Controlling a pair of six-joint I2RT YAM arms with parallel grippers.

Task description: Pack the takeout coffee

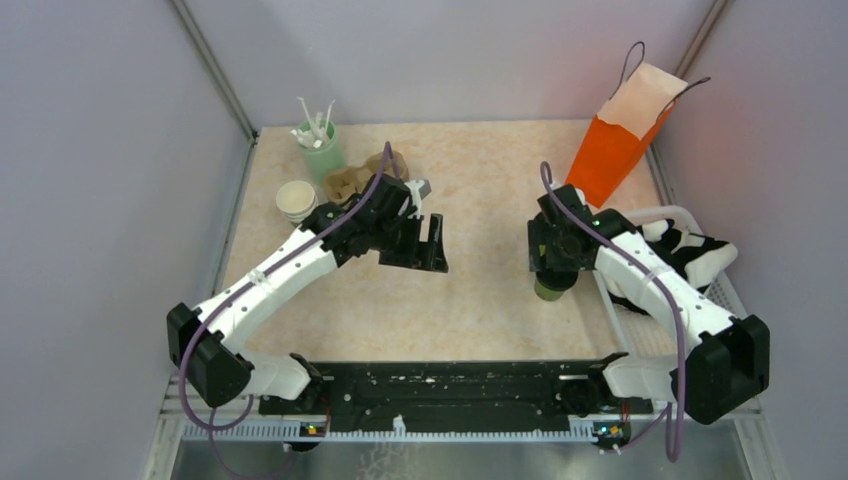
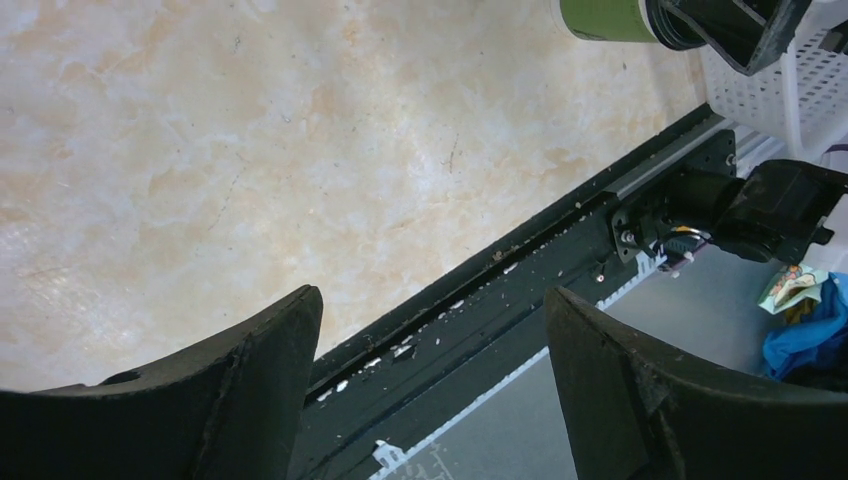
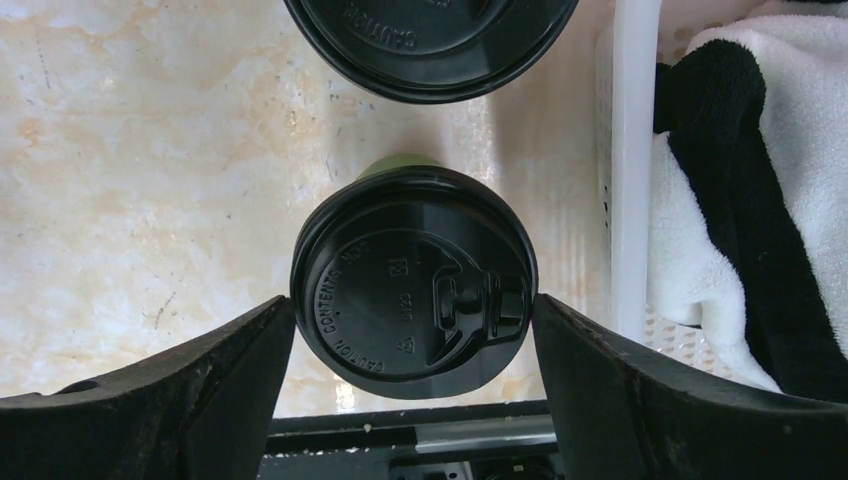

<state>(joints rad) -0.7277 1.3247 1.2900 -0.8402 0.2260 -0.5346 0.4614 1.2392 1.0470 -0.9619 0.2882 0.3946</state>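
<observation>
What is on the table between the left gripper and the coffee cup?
Nothing. The top view shows only bare marbled tabletop between the open left gripper and the takeout coffee, which stands between the right gripper's fingers.

embossed "CAUTION" on upper black lid (image 3: 430,50), "CONTENTS" on takeout coffee lid (image 3: 413,283)

We see glossy, embossed black plastic on the takeout coffee (image 3: 413,285) lid, a smooth marbled tabletop (image 3: 130,150), a white plastic lattice basket (image 3: 627,200), fluffy cloth (image 3: 815,180), and a matt orange paper bag (image 1: 612,150).
</observation>
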